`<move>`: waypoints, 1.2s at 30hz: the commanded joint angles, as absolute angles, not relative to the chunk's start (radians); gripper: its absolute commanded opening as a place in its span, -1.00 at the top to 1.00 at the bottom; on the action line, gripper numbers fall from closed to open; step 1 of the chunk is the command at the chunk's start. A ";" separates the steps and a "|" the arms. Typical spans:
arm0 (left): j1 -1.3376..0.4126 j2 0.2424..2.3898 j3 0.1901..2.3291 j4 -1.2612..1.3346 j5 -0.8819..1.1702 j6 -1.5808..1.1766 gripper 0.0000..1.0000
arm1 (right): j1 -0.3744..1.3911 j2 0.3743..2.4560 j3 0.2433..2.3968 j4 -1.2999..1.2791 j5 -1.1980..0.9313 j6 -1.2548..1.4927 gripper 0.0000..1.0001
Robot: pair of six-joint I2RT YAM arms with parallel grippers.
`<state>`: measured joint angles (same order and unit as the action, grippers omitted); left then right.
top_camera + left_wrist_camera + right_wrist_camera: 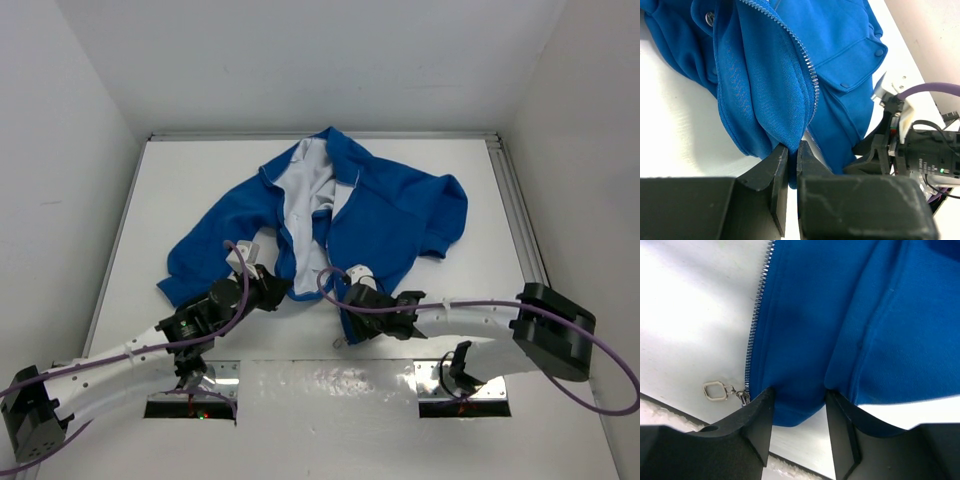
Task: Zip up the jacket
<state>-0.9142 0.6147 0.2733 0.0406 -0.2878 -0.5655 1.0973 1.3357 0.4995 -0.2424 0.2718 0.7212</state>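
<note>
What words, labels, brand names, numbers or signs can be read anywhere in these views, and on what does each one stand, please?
No text can be read in any view.
Small white print on the right arm's black housing, left wrist view: too small and blurred to read.
The jacket: no label, logo or print shows.
The zipper pull: no marking shows.

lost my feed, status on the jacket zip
Left claw shut on jacket hem. Right claw open astride other hem. Zipper undone. Nothing blocking.
</note>
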 commanded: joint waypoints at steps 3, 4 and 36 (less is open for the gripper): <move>-0.905 0.614 0.311 0.067 -0.291 -0.561 1.00 | 1.111 1.235 0.546 -0.330 0.334 0.749 0.15; -0.905 0.612 0.307 0.074 -0.293 -0.563 1.00 | 1.111 1.224 0.546 -0.330 0.330 0.753 0.16; -0.905 0.614 0.308 0.065 -0.304 -0.545 1.00 | 1.167 1.318 0.614 -0.328 0.308 0.798 0.37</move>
